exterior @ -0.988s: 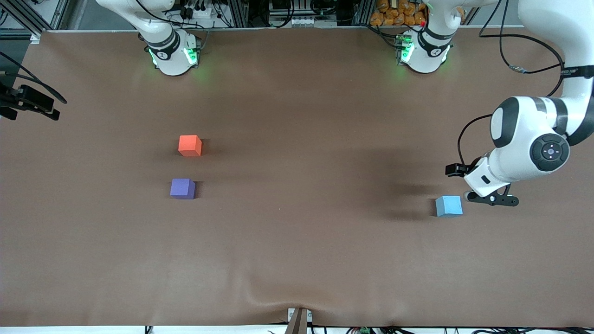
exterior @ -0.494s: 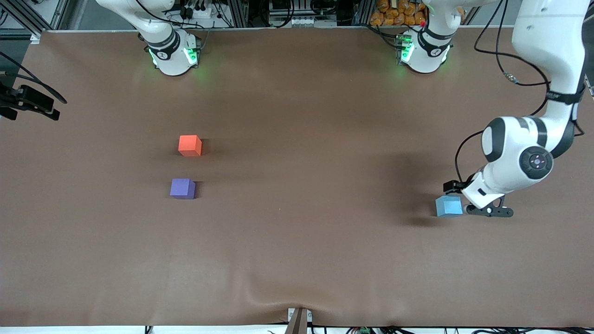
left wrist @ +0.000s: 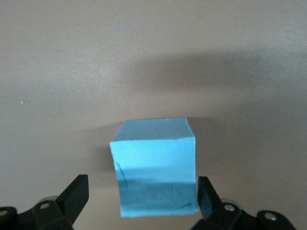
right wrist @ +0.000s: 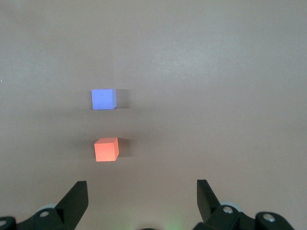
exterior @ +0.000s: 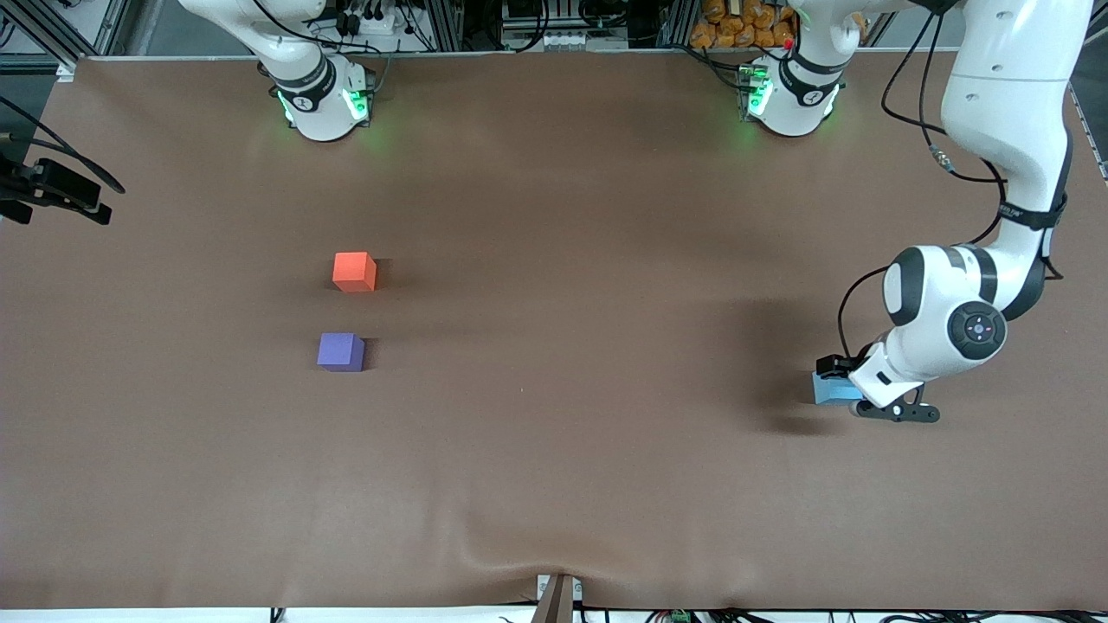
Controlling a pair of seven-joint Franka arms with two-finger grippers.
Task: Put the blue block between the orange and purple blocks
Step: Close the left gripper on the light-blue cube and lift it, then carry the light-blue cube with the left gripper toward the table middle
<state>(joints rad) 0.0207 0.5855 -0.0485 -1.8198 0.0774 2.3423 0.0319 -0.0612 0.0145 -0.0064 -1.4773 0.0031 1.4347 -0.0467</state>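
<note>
Straddling blue block (left wrist: 154,165), left end effector (left wrist: 141,199) fingers apart; right end effector (right wrist: 141,201) apart, waiting.

Robotics lab, my test cell. My two white arms bolted at worktop (exterior: 554,484) edge, green status lights (exterior: 351,102) glowing on bases. Worktop covered in plain brown sheet, wrinkled at edge nearest front camera. Aluminium frame rails (exterior: 450,22), power strips and loose black cables (exterior: 930,95) along edge by my bases. Black camera mount (exterior: 56,190) clamped at right arm's end. Only props: three plain foam cubes, orange (exterior: 354,272), purple (exterior: 340,352), blue (left wrist: 156,165).
</note>
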